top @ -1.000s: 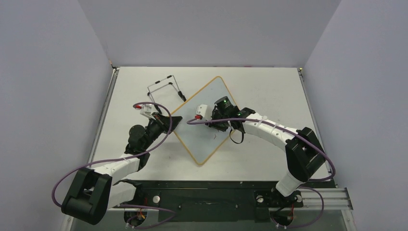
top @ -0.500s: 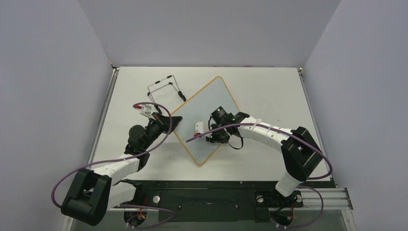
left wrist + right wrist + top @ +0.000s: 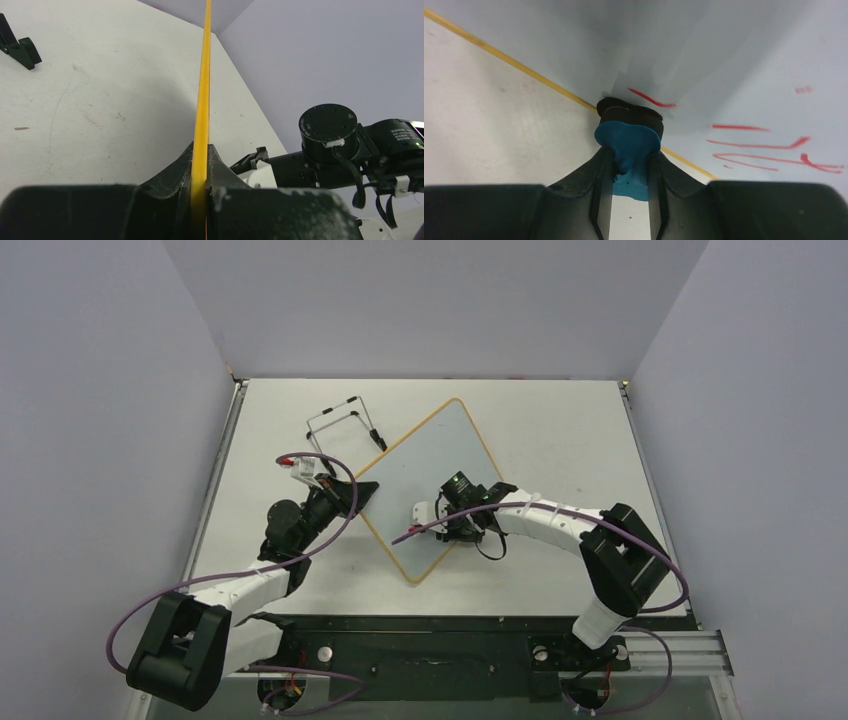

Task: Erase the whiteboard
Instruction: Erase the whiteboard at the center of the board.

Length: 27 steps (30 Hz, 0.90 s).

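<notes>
whiteboard (image 3: 430,455) is tilted over mid table (image 3: 570,440), left corner held up, turned like a diamond, one corner toward the arm bases, one toward the back wall. left gripper (image 3: 201,150) is clenched on the board's left edge, with the thin yellow frame (image 3: 204,75) pinched edge-on between both jaws. right gripper (image 3: 629,160) is clamped on a blue eraser (image 3: 628,142), whose soft body bulges out between the fingers. the eraser's dark pad (image 3: 629,111) presses on the white face, right beside the frame line, over the board's near half close to its lower right edge. red marker strokes (image 3: 769,150) sit on the face to the right of the eraser in the right wrist view; one short red dash touches the pad's top. black wire stand (image 3: 345,422) is on the table just beyond the board's upper left edge, behind the left gripper.
</notes>
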Motion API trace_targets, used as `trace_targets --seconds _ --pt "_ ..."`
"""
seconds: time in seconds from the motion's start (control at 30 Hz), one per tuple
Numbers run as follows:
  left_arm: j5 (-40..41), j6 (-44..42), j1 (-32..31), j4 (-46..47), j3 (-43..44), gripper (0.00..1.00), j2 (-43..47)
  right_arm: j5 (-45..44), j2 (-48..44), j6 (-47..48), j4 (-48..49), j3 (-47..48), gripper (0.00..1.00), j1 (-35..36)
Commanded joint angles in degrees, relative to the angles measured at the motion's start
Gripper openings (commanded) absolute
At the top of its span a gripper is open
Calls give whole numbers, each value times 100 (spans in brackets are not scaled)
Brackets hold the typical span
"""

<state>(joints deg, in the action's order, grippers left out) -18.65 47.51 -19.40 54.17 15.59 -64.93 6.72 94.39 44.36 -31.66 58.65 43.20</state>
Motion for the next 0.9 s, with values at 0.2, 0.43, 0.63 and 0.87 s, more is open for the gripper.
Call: trace_targets --seconds 0.2,0.43,0.63,0.87 --pt "-237 181 -16 618 205 0 264 -241 -409 -862 922 384 0 311" --pt "-264 214 -11 665 227 0 220 -444 -248 -893 902 279 0 -361" --pt "-262 215 -12 684 238 0 230 -26 -7 -530 445 193 0 -23" --pt "-252 159 -7 563 241 0 318 181 14 -583 286 372 0 560"
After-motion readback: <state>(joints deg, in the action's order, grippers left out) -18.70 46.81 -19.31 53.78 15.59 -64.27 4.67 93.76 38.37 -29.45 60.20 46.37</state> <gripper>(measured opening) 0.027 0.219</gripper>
